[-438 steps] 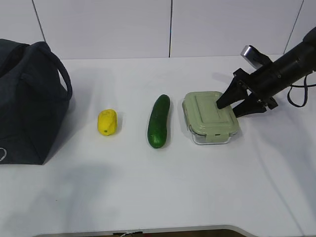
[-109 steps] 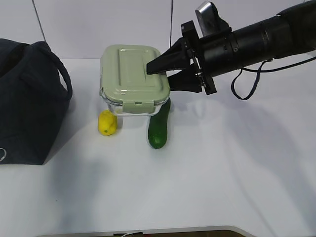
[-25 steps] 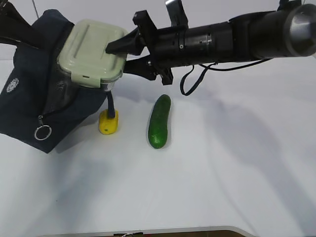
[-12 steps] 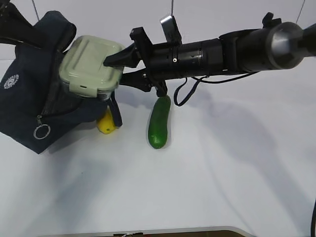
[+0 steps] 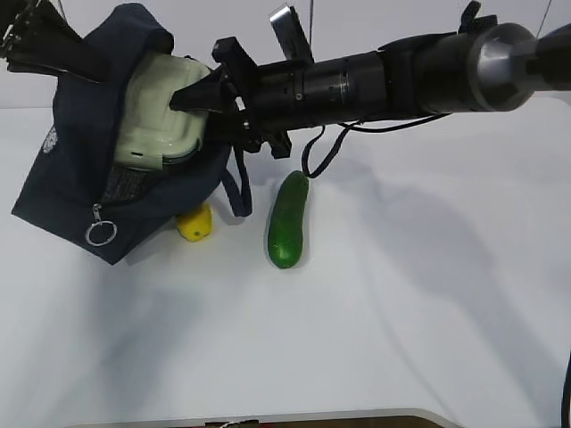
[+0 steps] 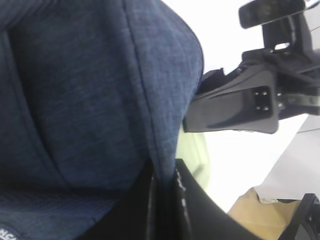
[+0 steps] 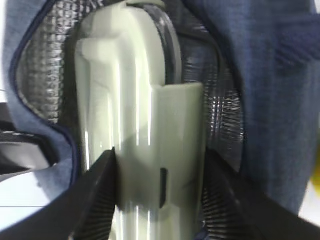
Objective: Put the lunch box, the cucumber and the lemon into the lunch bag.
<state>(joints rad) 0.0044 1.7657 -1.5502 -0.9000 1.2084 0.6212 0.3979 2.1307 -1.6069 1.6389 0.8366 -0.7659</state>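
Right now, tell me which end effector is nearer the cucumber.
Right. The right end effector holds the lunch box up-left of the cucumber; the left end effector grips the lunch bag, farther left.

We note a white table (image 5: 401, 312), matte, with soft shadows across it. The cucumber (image 5: 287, 219) lies directly on it near the centre, its long axis running roughly front to back. The lemon (image 5: 195, 223) rests on the table just left of the cucumber, apart from it, partly covered by the lunch bag (image 5: 85, 192) hanging over it.
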